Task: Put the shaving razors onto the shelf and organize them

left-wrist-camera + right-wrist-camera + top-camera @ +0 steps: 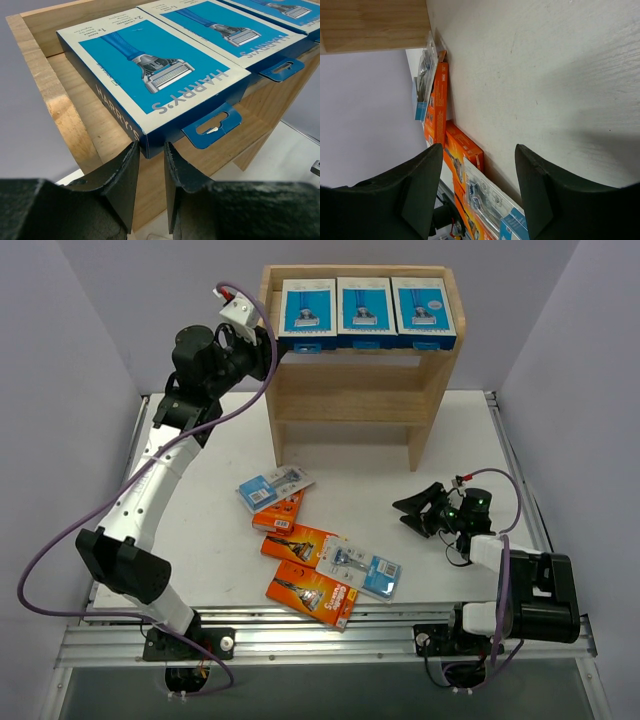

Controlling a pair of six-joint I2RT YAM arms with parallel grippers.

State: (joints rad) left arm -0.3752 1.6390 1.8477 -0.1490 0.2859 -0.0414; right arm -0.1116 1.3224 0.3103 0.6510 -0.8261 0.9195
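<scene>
Razors were split between two spots when I looked. Three blue boxes [363,306] lay flat, side by side along the top tier of the shelf [440,380], hang tabs sticking out over the front edge. The rest sat in a loose pile on the table [450,440] in front of the shelf: three orange boxes [300,543] and two blister cards [365,568]. One card lay across the orange box nearest the shelf and the other overlapped the two closer to me. My left gripper [266,344] was up at the shelf's left end, right by the front corner of the leftmost blue box [150,75]. In the left wrist view its fingers [122,175] stood just a narrow slit apart, with that box's corner sitting right at the tips. I honestly couldn't tell whether they were pinching it or only lined up with it. My right gripper [415,508] hung low over the table, off to the right of the pile and well apart from the shelf, pointing toward the packs. Its jaws were wide apart with nothing between them, just bare tabletop and the pile beyond in the right wrist view.
</scene>
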